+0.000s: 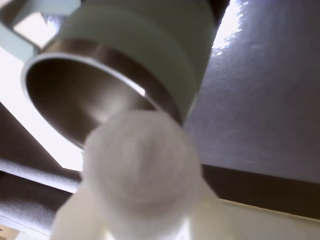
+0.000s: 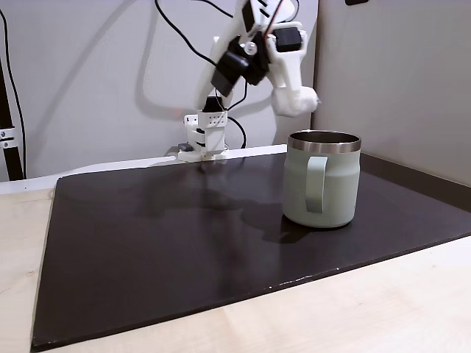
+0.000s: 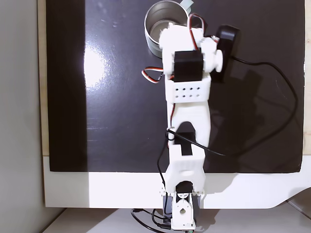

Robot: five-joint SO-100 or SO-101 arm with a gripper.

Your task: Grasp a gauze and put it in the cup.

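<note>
A pale wooden counter (image 2: 412, 309) carries a black mat (image 2: 184, 243), seen across the middle of a fixed view, with the white robot arm (image 3: 187, 131) reaching up the centre of the frame in another fixed view from its base at the bottom edge. On the mat stands 1 sage-green cup (image 2: 322, 179), right of centre in a fixed view, handle toward the camera, its steel rim and inside filling the upper left of the wrist view. The gripper (image 2: 302, 101) hangs above the cup's rim, just left of it, and is closed around the gauze (image 1: 140, 170), the white roll sitting at the lower centre of the wrist view against the near edge of the rim. The risk from here looks plain: the roll seems to sit over the rim rather than the opening, so a release now could bounce it off the lip onto the mat.
</note>
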